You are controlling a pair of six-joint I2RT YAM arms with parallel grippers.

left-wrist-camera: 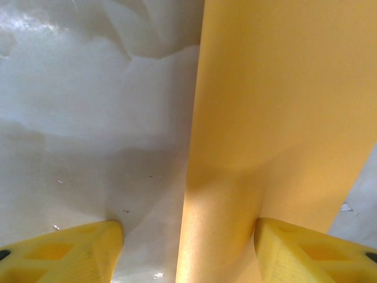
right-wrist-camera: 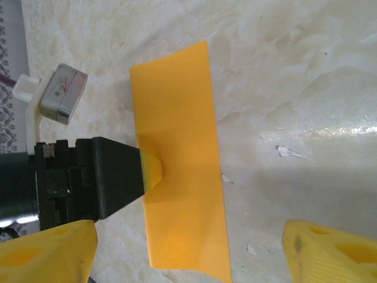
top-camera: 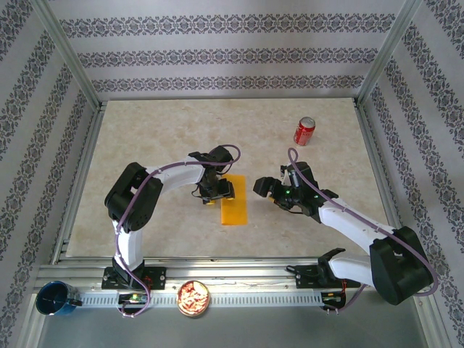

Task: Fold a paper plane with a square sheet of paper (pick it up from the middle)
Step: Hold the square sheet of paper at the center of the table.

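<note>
Table (top-camera: 159, 145) bearing paper (top-camera: 233, 209); left gripper (top-camera: 215, 196) half-open, pinning it, gripping nothing; right gripper (top-camera: 264, 187) hovering wide, empty — paper probably sliding if nudged.

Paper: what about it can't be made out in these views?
- Top view: the paper's far left part is hidden under the left claw.
- Left wrist view: both its ends run off the frame, and whether the claw touches it is cut off at the bottom edge.
- Right wrist view: its layers are too thin to count.
</note>
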